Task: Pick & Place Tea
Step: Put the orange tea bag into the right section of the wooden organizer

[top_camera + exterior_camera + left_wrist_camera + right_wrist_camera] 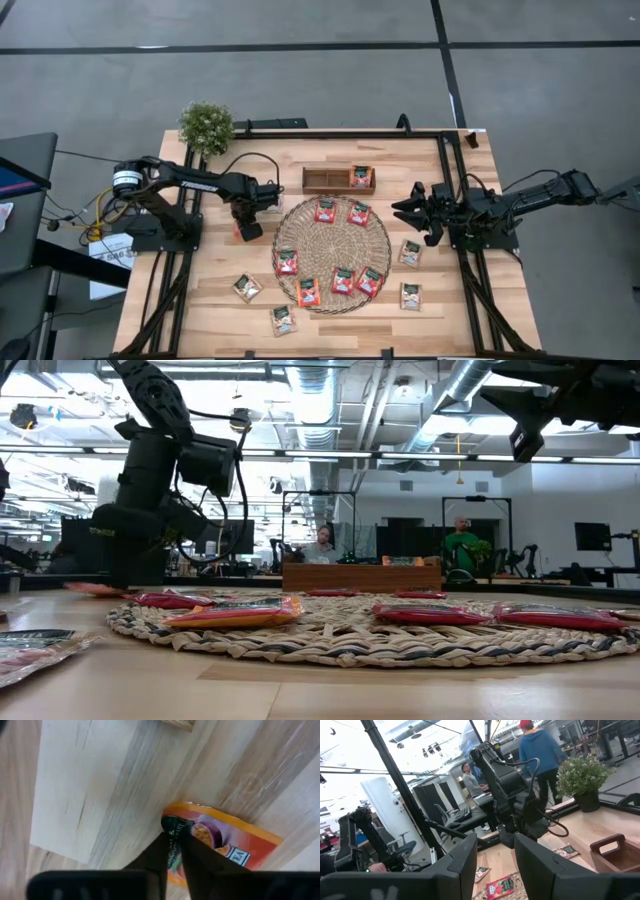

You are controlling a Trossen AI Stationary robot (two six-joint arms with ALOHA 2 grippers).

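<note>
While the right gripper hangs above the table's right side with its jaws spread and nothing between them, the left gripper is down at the wooden table just off the left edge of the round woven mat. In the left wrist view its fingers are pressed together on the edge of a red-orange tea sachet that lies on the planks. Six more red-orange sachets rest on the mat: two near its far edge and four along its near edge. Another red-orange sachet sits in the right compartment of the small wooden tray beyond the mat. Whitish sachets with green print lie on bare wood, two towards the near left corner and two between the mat and the right edge. A small potted plant stands at the far left corner. In the low view, people show in the room behind.
</note>
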